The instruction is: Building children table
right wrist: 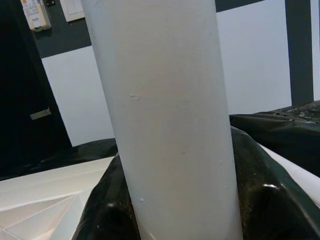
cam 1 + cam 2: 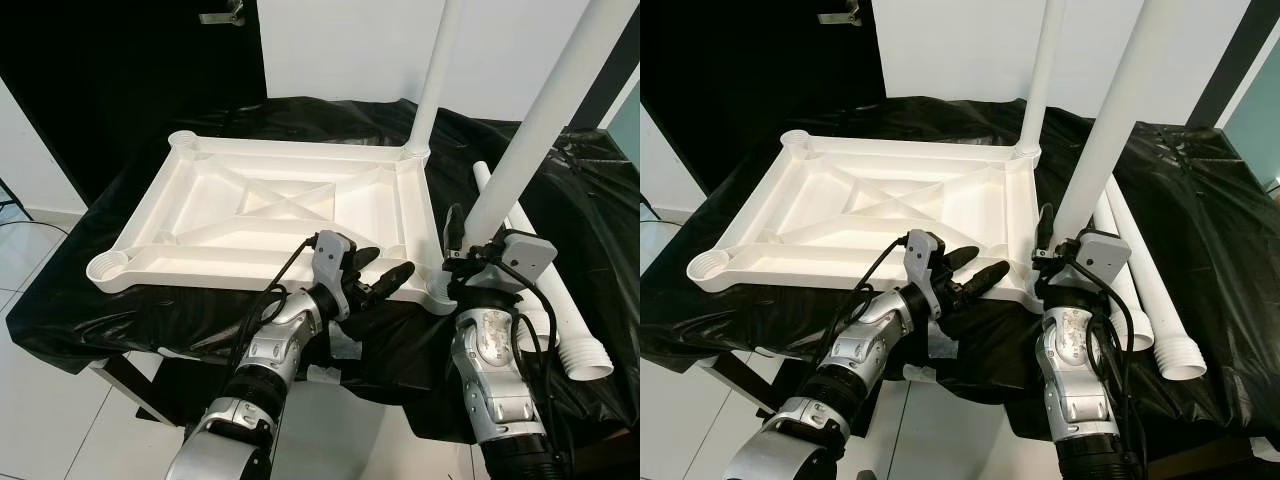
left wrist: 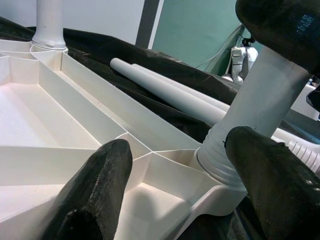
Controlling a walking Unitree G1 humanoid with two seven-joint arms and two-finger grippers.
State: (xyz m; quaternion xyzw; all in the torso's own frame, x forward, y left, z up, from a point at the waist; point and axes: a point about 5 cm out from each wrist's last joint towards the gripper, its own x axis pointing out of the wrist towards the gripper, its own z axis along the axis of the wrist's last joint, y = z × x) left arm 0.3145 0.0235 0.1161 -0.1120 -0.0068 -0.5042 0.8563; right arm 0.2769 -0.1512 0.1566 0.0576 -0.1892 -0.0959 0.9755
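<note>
**A:** Where does this take place?

**B:** In a room with white walls and a dark door, over a pale tiled floor. A counter (image 2: 200,310) is draped in crumpled black plastic sheeting (image 2: 330,120).

**A:** What lies on it, and how many of each?

**B:** One white plastic tabletop (image 2: 270,215), turned underside up. It is rectangular, with raised ribs that cross in an X at the middle and a round socket at each corner. Four white tube legs in all. Two stand upright in sockets: the far leg (image 2: 435,75) at the far right corner and the near leg (image 2: 540,120) at the near right corner. Two loose legs (image 2: 560,320) lie side by side on the sheeting, just right of the tabletop, their ribbed ends toward the robot.

**A:** And the two sockets on the left?

**B:** Both are unfilled.

**A:** What are the arms doing?

**B:** The right pincer (image 2: 462,245) is closed around the near leg low down, just above its socket; in the right wrist view the tube sits between the black fingers (image 1: 107,210). The left pincer (image 2: 385,270) is spread apart, holding nothing, at the tabletop's near edge, just left of that same socket. Its two fingers (image 3: 95,185) point toward the leg's ribbed base.
</note>
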